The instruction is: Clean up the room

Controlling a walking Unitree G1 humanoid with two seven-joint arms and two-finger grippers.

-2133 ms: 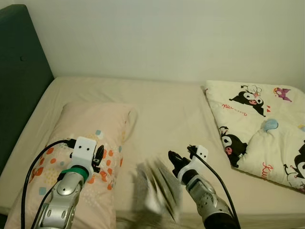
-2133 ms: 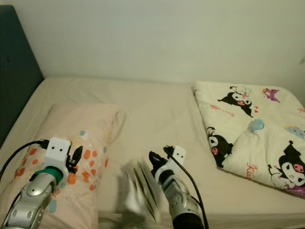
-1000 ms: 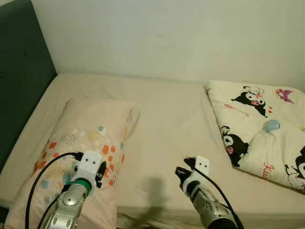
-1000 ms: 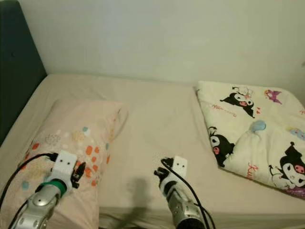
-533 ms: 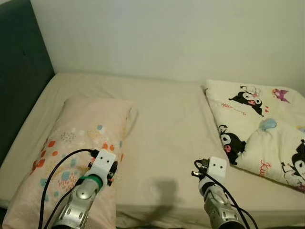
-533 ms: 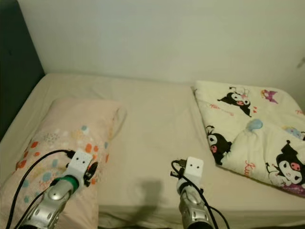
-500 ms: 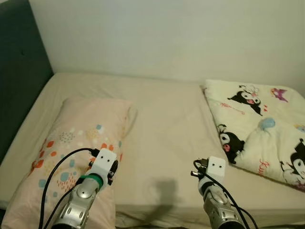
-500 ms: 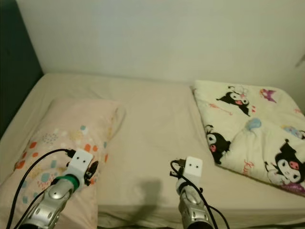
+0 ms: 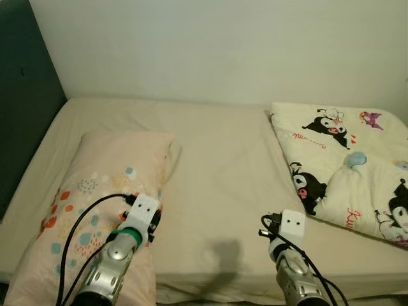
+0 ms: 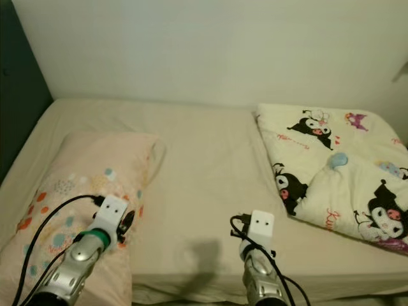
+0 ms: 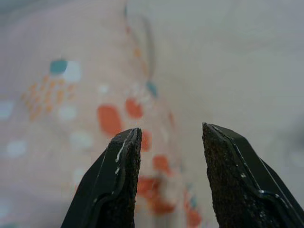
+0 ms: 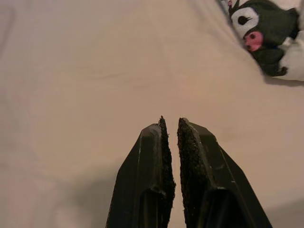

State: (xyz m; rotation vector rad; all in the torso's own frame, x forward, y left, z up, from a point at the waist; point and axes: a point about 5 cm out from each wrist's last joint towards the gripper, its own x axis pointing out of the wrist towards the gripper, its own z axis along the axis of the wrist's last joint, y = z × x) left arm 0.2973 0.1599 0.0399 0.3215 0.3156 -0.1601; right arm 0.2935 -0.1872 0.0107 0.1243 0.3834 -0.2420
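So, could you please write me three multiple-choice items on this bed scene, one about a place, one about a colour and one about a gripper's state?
1. Where does the pillow lie on the bed?
A. on the robot's left side, near the dark headboard
B. on the robot's right side
C. on top of the blanket

2. What colour are the cartoon figures on the blanket?
A. green
B. mostly black
C. blue

3. How do the fingers of the left gripper stand?
A. clamped on the pillow
B. shut with nothing between
C. open, apart above the pillow

Answers: 1 A, the pillow lies at the left edge beside the headboard. 2 B, the printed figures are black with white and pink faces. 3 C, the left wrist view shows a wide gap between the fingers, whereas the right gripper is nearly closed.
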